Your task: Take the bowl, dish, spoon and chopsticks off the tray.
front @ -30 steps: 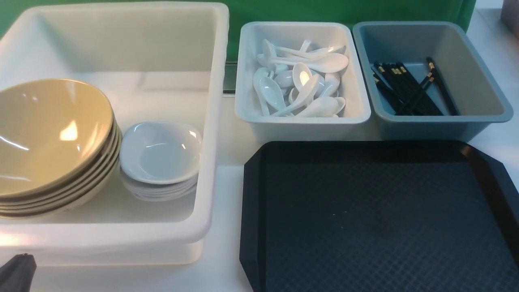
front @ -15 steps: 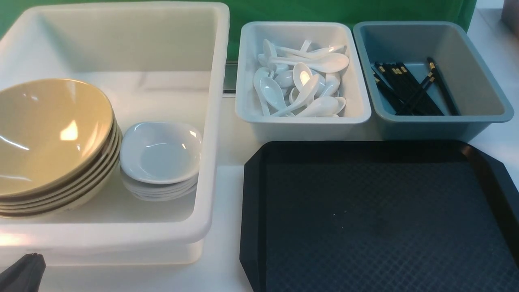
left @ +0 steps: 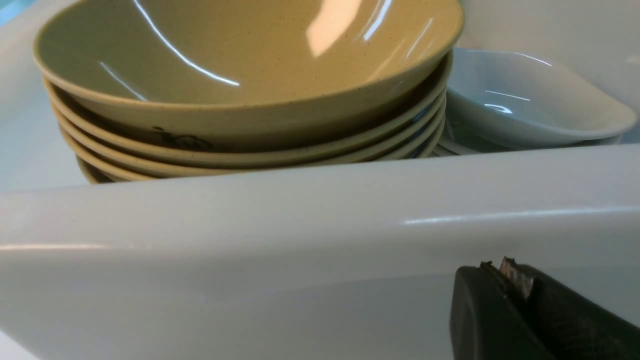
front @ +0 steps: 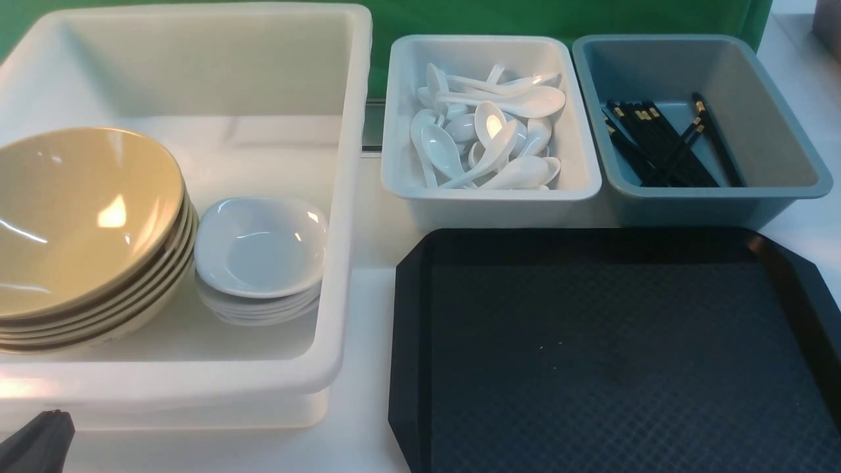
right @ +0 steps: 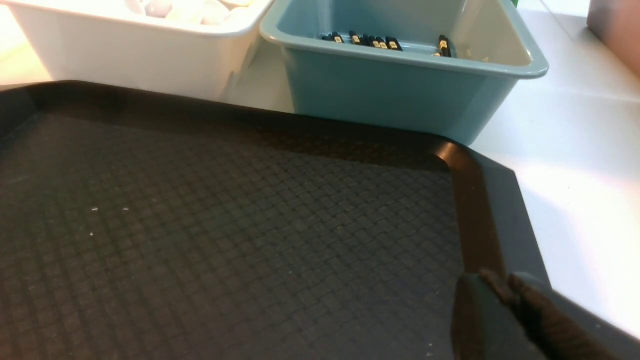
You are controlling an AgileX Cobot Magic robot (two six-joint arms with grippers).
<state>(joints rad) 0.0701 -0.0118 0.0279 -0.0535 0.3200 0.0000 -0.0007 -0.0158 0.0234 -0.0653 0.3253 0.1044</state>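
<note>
The black tray lies at the front right with nothing on it; its floor also shows in the right wrist view. A stack of tan-yellow bowls and a stack of small white dishes stand in the big white tub. White spoons lie in the white bin. Black chopsticks lie in the grey-blue bin. My left gripper is shut and empty, low in front of the tub's near wall. My right gripper is shut and empty above the tray's right rim.
The white spoon bin and the grey-blue bin stand side by side just behind the tray. White tabletop shows between tub and tray and to the right of the tray. A green backdrop runs along the back.
My left gripper's tip has edged slightly to the right at the front left corner. Nothing else has moved.
</note>
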